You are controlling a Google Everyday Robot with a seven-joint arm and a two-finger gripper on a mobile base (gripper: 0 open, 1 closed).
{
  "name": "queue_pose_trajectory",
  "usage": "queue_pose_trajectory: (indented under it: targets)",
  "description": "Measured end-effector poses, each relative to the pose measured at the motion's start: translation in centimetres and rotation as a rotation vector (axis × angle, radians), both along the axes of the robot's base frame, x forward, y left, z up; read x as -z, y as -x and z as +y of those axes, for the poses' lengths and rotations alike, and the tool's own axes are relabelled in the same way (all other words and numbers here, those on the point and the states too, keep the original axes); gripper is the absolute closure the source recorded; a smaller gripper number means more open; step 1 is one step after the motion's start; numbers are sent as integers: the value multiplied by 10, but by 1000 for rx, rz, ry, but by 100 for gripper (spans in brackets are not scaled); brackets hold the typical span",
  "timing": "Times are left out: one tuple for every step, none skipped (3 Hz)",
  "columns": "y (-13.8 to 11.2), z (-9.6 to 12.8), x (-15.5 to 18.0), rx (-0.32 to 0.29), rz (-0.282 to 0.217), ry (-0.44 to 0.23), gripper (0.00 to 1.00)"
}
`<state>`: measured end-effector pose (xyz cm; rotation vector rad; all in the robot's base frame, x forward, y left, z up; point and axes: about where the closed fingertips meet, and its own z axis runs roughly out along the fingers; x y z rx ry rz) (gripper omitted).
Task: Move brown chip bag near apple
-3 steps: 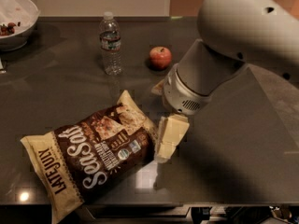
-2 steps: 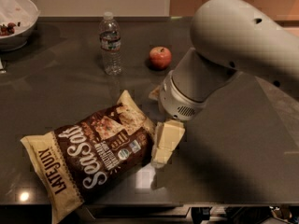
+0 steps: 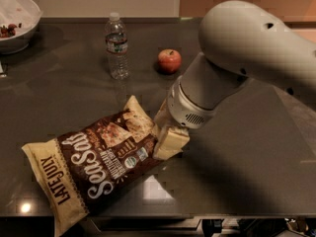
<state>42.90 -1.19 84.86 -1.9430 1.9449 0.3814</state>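
The brown chip bag (image 3: 98, 167) lies flat on the dark table (image 3: 247, 147) at the front left, its cream-yellow ends pointing front left and back right. The small red apple (image 3: 169, 60) sits at the back centre, well apart from the bag. My gripper (image 3: 166, 135) hangs from the large white arm (image 3: 232, 58) and is down at the bag's back-right end, touching or nearly touching its edge. The arm's wrist hides part of that end of the bag.
A clear plastic water bottle (image 3: 117, 46) stands upright left of the apple. A white bowl (image 3: 15, 21) with dark bits sits at the back left corner. The table's front edge runs under the bag's front-left corner.
My arm and gripper have barely moved, and are still at the bag's back-right end. The bag, apple and bottle have not moved.
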Motion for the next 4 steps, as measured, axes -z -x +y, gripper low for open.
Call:
queue_pose_trajectory:
  targets:
    - [-5,-4,-3,24,1,0,64]
    - [-22,-21,-13,84,-15,11,89]
    - [-45,-51,-26,175,-42,26,100]
    - [-63,-77,-37,253,-64,31,100]
